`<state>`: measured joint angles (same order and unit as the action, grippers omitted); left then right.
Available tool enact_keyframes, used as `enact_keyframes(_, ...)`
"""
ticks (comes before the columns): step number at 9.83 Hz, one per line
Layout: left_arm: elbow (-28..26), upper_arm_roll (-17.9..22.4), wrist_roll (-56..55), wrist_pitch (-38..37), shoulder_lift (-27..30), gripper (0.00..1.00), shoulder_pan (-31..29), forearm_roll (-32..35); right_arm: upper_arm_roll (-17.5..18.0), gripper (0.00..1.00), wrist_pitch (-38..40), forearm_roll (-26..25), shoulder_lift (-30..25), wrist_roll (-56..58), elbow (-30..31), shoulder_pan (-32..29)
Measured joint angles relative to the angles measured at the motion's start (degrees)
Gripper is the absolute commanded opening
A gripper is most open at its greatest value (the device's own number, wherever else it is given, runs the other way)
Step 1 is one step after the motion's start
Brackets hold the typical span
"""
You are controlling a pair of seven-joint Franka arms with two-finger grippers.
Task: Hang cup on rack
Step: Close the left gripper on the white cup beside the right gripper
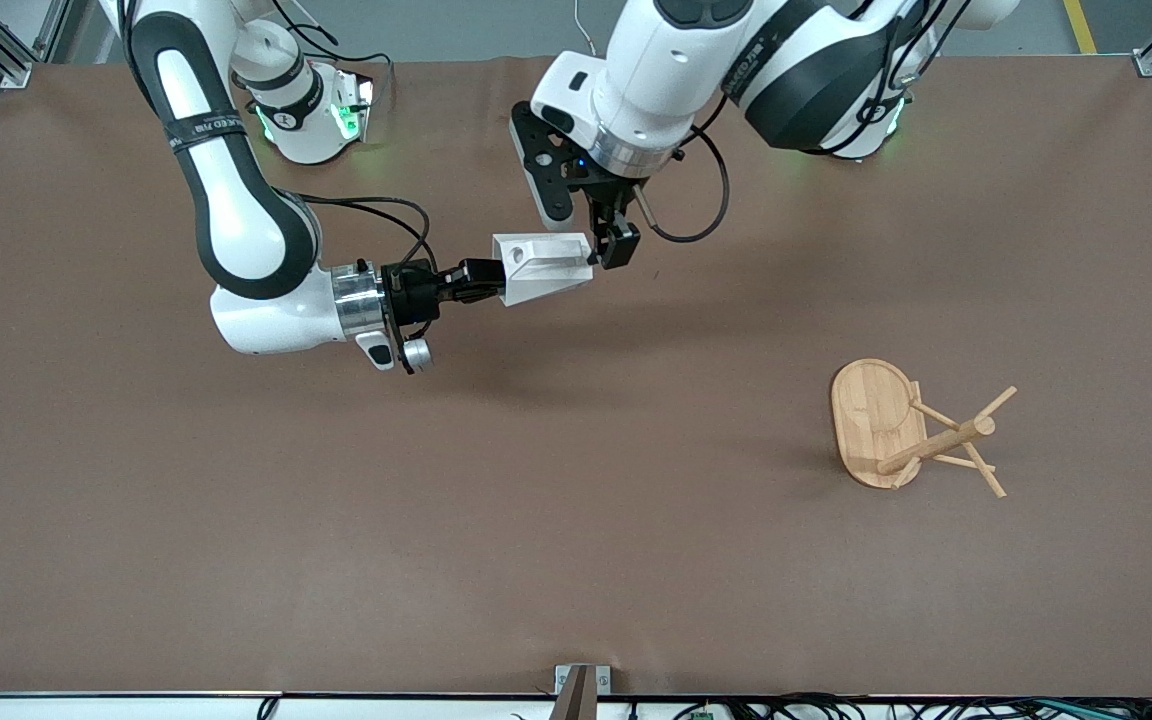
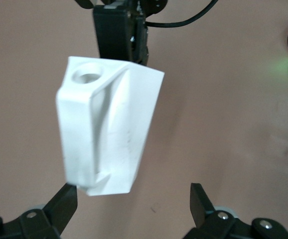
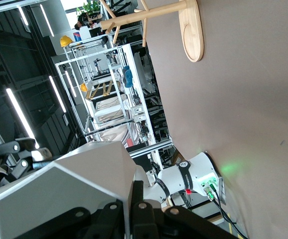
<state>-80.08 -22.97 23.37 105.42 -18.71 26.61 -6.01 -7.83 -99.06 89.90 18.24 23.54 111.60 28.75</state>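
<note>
My right gripper (image 1: 476, 281) was clamped on one end of the white faceted cup (image 1: 542, 266), holding it sideways in the air above the brown table (image 1: 576, 520). My left gripper (image 1: 614, 240) hung at the cup's other end with its fingers (image 2: 62, 205) spread wide, gripping nothing. The bamboo rack (image 1: 911, 430) stood well apart, toward my left arm's end of the table.

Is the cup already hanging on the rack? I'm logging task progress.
No: the right gripper holds the cup in the air, apart from the rack, whose pegs are bare.
</note>
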Motion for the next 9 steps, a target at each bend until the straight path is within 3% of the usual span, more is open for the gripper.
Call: enact_keyframes(9,0.02,0.21,1.27,2.97,-1.86,1.0,-0.03,0.68,0.02,0.0,0.21,0.7,-0.01,0.95,0.17,0.08)
